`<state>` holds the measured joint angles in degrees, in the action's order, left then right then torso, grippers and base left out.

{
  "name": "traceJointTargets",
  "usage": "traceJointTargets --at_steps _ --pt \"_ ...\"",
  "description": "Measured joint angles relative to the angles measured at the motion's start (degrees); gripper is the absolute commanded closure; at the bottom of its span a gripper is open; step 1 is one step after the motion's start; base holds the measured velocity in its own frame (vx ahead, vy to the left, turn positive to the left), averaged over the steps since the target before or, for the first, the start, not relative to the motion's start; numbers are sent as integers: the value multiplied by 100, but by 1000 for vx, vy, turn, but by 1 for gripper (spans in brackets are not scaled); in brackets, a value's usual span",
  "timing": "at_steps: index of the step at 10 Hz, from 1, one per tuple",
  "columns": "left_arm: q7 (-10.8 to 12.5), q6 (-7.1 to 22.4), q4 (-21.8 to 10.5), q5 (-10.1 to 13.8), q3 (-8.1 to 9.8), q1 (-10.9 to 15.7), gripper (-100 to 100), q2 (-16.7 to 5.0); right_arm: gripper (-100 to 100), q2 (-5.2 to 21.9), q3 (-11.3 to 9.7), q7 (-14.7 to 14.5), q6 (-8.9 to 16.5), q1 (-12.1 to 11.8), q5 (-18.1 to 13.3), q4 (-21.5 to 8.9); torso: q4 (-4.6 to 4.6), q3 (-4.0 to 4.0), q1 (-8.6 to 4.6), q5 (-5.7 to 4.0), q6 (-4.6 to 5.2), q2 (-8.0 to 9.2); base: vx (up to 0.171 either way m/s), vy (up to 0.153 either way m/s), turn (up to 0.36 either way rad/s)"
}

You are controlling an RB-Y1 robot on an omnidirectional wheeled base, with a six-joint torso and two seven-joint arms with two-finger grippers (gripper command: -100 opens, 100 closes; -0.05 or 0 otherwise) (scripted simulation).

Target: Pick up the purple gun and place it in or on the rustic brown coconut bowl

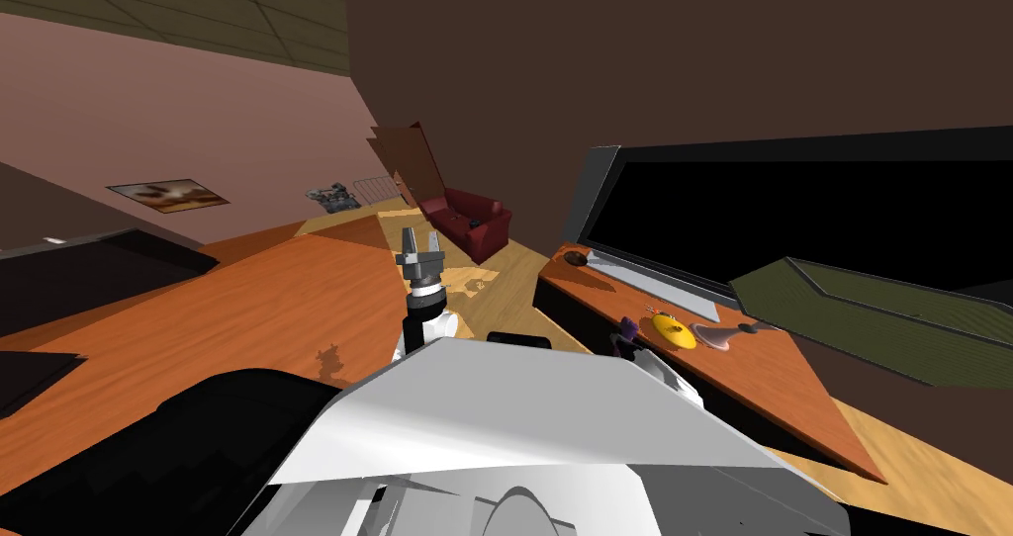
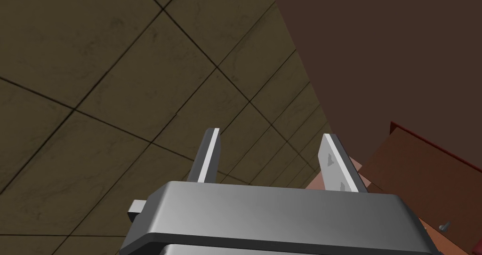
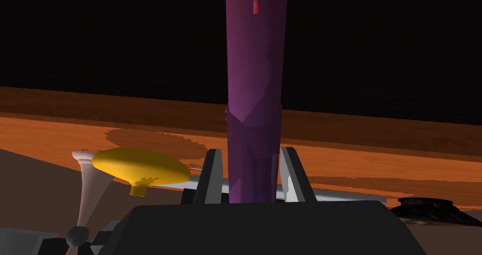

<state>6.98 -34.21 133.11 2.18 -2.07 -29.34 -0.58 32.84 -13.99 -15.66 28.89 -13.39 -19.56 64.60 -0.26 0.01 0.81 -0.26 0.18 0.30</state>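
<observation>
right wrist view has the purple gun (image 3: 254,101) standing up in the right gripper (image 3: 251,153), whose fingers (image 3: 212,174) pinch its sides. the dark brown coconut bowl (image 3: 426,209) sits on the orange table (image 3: 376,163) beyond one finger, with a yellow object (image 3: 141,165) beyond the other. the left gripper (image 2: 270,141) points upward, fingers spread.

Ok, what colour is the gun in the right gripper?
The gun in the right gripper is purple with a thin red mark; clearest in the right wrist view.
</observation>
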Motion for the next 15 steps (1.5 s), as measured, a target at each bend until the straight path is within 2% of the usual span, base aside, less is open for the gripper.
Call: traceJointTargets --at_steps 3,6,9,12,14,15 --pt "0 0 0 0 0 -1 0 0 100 20 -78 -353 326 -231 321 314 -3 -13 -5 3 -7 -24 -8 182 96" --pt "0 0 0 0 1 -2 0 -1 100 43 -100 -594 610 -398 557 592 -5 -29 -44 1 -13 -56 68 90 77" --pt "0 -1 1 0 2 -3 0 -1 100 232 -58 -785 897 -528 928 914 -8 -50 -46 5 -17 -99 169 79 75" --pt "0 -1 1 0 2 -3 0 -2 100 466 23 -839 1017 -580 1236 1112 -7 -56 -68 5 -14 -112 191 20 53" --pt "0 -1 1 0 3 -4 0 -2 100 669 94 -845 1164 -618 1463 1350 -6 -60 -81 6 -12 -121 245 -24 44" --pt "0 -1 1 0 3 -4 0 -3 100 769 130 -837 1173 -588 1569 1352 -7 -66 -86 5 -12 -132 229 -31 49"
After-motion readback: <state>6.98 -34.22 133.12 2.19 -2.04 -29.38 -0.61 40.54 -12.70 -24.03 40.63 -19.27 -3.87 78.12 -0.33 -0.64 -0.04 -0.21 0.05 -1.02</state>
